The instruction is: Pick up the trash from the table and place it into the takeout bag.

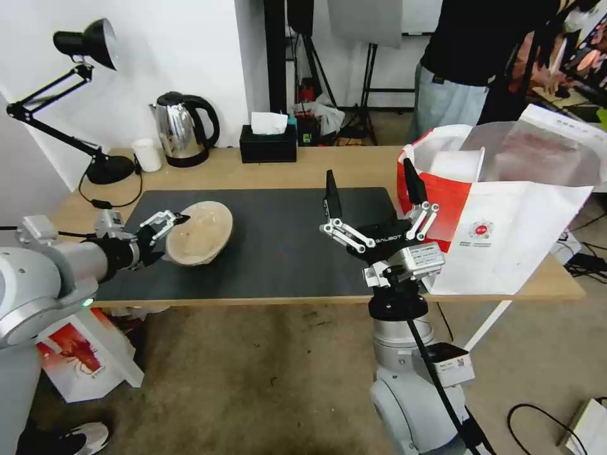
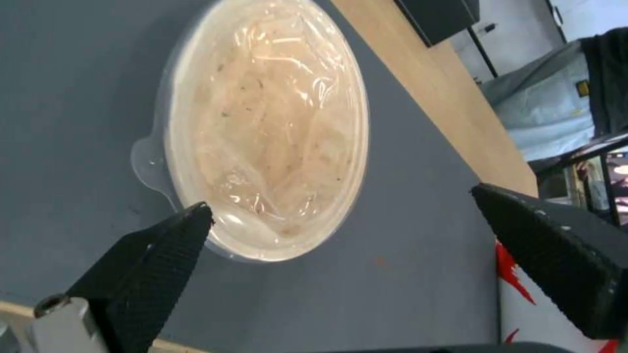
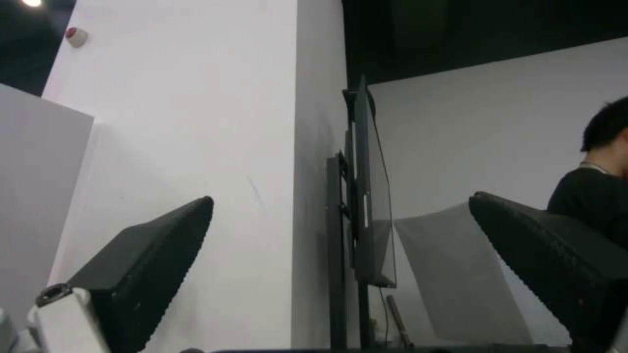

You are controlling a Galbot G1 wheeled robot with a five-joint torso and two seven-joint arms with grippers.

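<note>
The only trash on the table (image 1: pixel 316 167) is a round takeout bowl with a clear plastic lid (image 1: pixel 199 234), lying on the left part of the dark grey mat (image 1: pixel 284 253). My left gripper (image 1: pixel 165 232) is open at the bowl's left edge. In the left wrist view the bowl (image 2: pixel 268 132) lies just ahead of the left gripper (image 2: pixel 340 198); one fingertip (image 2: pixel 190 225) is close to its rim and the other stands far off. My right gripper (image 1: pixel 370 183) is open and empty, pointing up beside the takeout bag (image 1: pixel 506 234). The bag stands open at the table's right end.
Along the back edge stand a desk lamp (image 1: pixel 88 44), a small white cup (image 1: pixel 148 155), a kettle (image 1: pixel 183 129) and a black tissue box (image 1: pixel 268 142). A smaller printed bag (image 1: pixel 82 354) is on the floor at the left. A person (image 1: pixel 468 63) stands behind the table.
</note>
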